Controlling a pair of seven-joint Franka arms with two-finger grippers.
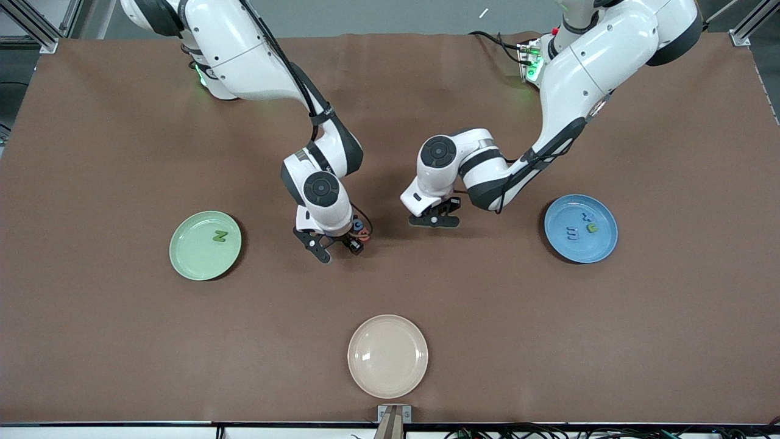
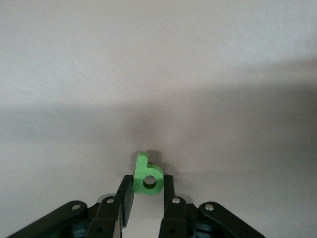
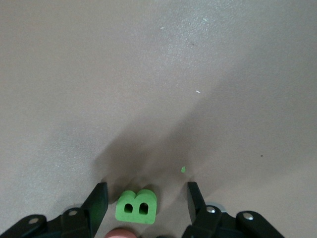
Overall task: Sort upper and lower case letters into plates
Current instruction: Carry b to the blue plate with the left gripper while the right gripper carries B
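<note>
The left tool (image 2: 147,198) is clamped on a green lowercase b (image 2: 147,177), one finger on each side of the letter's round bowl, the stem sticking out past the fingertips. The b's long axis runs along the fingers, straight out from the tool. In the front view this tool (image 1: 434,221) sits low over the middle of the tabletop (image 1: 670,341); whether the b is lifted clear or touches the surface is hard to say.

The right tool (image 3: 147,201) stands apart around a green capital B (image 3: 136,207), which lies flat on the tabletop between the fingers, touching neither. The B's long axis runs across the gap, finger to finger, so closing would pinch it end to end. A pink-red letter (image 3: 119,233) lies just beside the B, closer in under the tool. In the front view this tool (image 1: 332,244) is down near the tabletop, with small letters (image 1: 359,230) beside it.

The blue plate (image 1: 600,210) lies toward the left arm's end, well apart from the left tool, and holds three letters (image 1: 582,225). The green plate (image 1: 189,256) lies toward the right arm's end, well apart from the right tool, holding a green N (image 1: 219,236). My guess is that the b goes to the blue plate and the B to the green. The cream plate (image 1: 387,356) is bare.
</note>
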